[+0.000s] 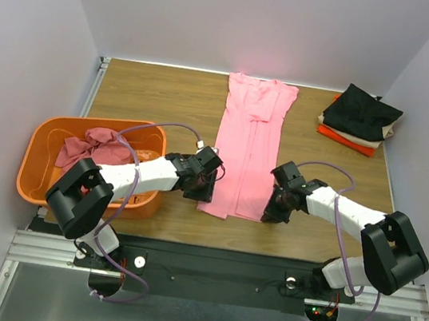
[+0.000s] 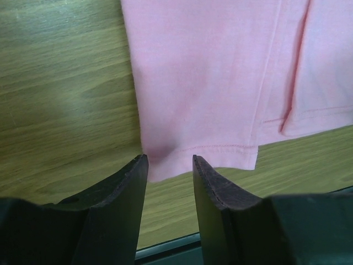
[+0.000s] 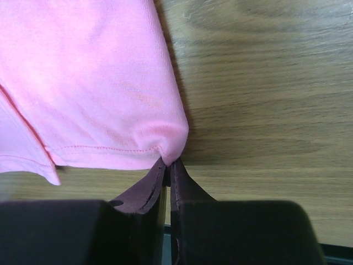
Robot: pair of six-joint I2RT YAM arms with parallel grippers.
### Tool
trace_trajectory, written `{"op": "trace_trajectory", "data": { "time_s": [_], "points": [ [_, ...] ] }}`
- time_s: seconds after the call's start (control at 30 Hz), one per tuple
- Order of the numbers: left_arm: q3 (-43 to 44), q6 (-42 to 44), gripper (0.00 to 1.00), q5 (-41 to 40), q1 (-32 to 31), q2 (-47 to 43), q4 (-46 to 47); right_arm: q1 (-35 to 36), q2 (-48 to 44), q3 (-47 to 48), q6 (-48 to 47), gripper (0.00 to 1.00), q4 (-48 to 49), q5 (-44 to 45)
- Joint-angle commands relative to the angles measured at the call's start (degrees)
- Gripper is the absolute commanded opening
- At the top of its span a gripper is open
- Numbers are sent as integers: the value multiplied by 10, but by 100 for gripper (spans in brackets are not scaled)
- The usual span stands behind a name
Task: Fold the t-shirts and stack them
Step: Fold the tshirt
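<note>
Right wrist alone shows jaws pinching pink t-shirt [image 3: 83, 83] corner.

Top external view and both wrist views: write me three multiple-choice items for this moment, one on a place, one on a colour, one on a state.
1. Where on the table does the stack of folded shirts lie?
A. far right corner
B. near left corner
C. middle

2. What colour is the top shirt of that stack?
A. white
B. black
C. green

3. How is the right pincer?
A. open above bare wood
B. shut on nothing
C. shut on a near corner of the pink t-shirt

Key:
1 A: the top view shows it at the far right edge.
2 B: black cloth lies over beige and red-orange layers.
3 C: the right wrist view shows its tips pressed together on the hem corner.
</note>
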Motion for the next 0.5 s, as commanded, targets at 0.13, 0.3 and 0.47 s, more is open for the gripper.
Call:
{"op": "trace_trajectory", "data": {
  "time_s": [0.13,0.3,0.47],
  "points": [
    [-24,-22,49,-6,4,-2,-18,5,1,-1,7,6,-20,64],
    [-36,-26,48,12,4,4,-9,4,3,2,4,6,-25,64],
    [-45,-36,47,17,4,1,-2,5,-6,0,2,6,-29,68]
  ]
}}
